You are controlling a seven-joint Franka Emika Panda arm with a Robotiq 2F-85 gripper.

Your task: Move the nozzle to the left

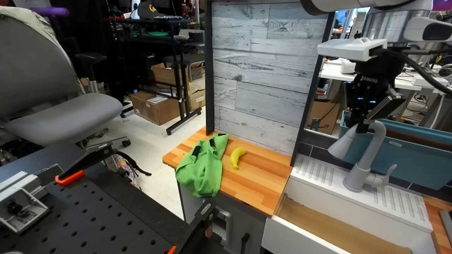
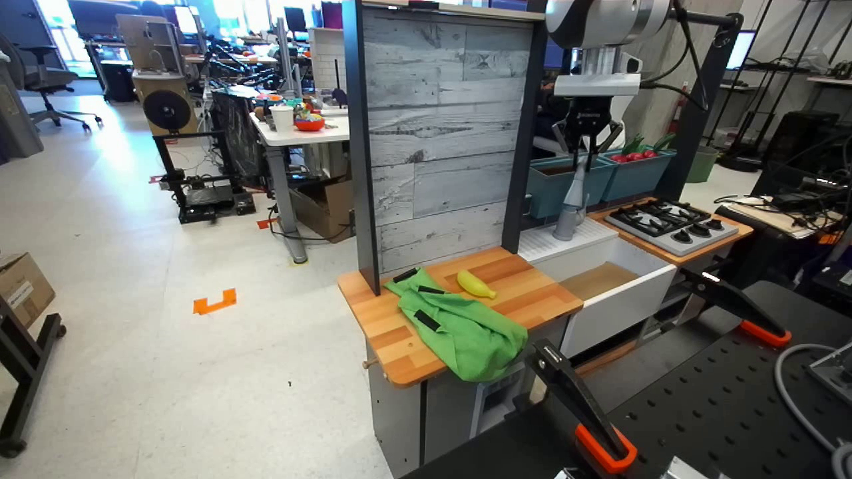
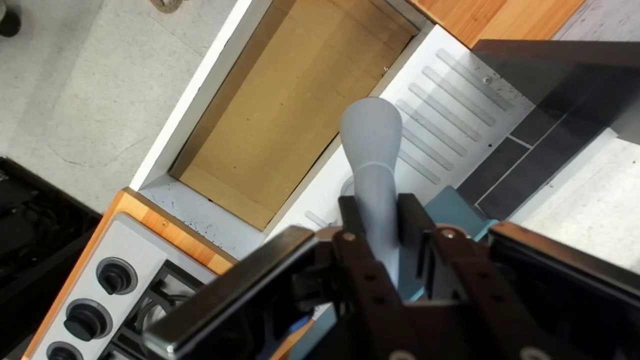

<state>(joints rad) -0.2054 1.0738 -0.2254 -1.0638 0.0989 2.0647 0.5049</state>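
Note:
The nozzle is a light grey gooseneck spout. In an exterior view (image 1: pixel 369 153) it arches up from a base on the white drainboard, its flared head angled down over the drainboard. It also shows in an exterior view (image 2: pixel 574 193). In the wrist view (image 3: pixel 372 132) the flared head points up the picture, with its end near the sink's edge. My black gripper (image 3: pixel 381 215) has its two fingers on both sides of the tube behind the head, closed on it. In both exterior views the gripper (image 1: pixel 362 127) comes down from above onto the arch. The contact faces are hidden.
A white sink (image 2: pixel 619 306) lies in front of the nozzle. A teal planter (image 1: pixel 409 151) stands close behind it. A grey wood panel (image 1: pixel 261 77) rises beside the sink. A wooden counter holds a yellow banana (image 1: pixel 236 158) and a green cloth (image 1: pixel 203 173). A stove (image 3: pixel 110 300) is on the opposite side.

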